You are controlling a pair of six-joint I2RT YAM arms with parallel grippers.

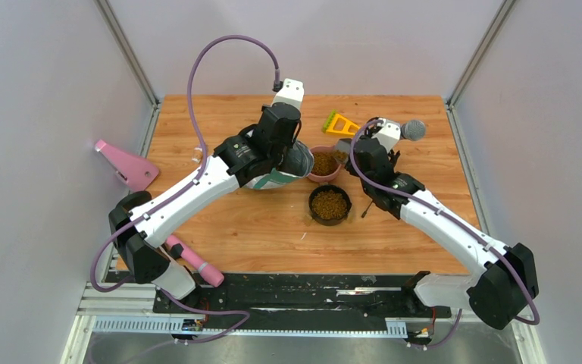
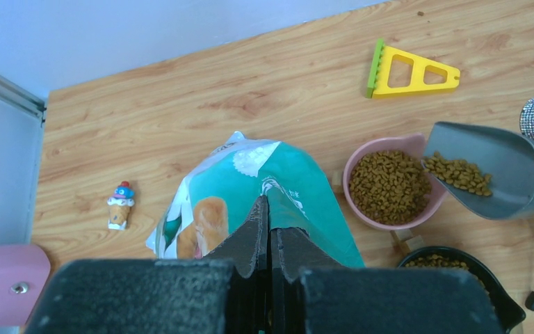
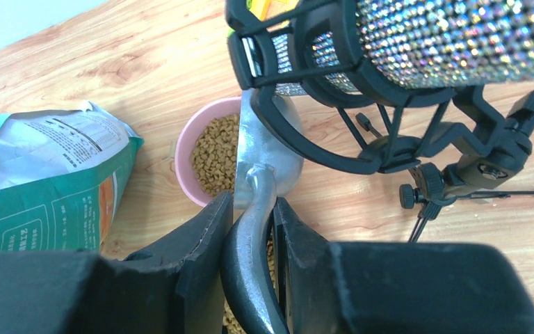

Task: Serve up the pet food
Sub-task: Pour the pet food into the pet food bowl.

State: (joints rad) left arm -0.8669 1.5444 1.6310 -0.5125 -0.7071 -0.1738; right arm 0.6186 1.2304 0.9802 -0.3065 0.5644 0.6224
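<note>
**A:** Question for us both: where is the pet food (image 2: 389, 186) right now?

**B:** We see it heaped in the pink bowl (image 2: 352, 167). There is more in the black bowl (image 2: 495, 287) just beside it. A small load lies in the scoop (image 2: 507, 182), whose lip hangs at the pink bowl's rim.

**A:** And our tools?

**B:** Our right gripper (image 3: 254, 209) pinches the scoop's handle. Our left gripper (image 2: 269, 229) has its fingers pressed together, as far as we can tell on the top edge of the bag (image 2: 250, 184).

**A:** How will the food handle?

**B:** We judge it light, dry and loose, hard little pellets that roll and scatter. We cannot take hold of them directly. We carry them in the scoop, gripped by the handle and held level until the lip is over a bowl. Then we tip slowly, or they bounce onto the table (image 2: 181, 104).
</note>
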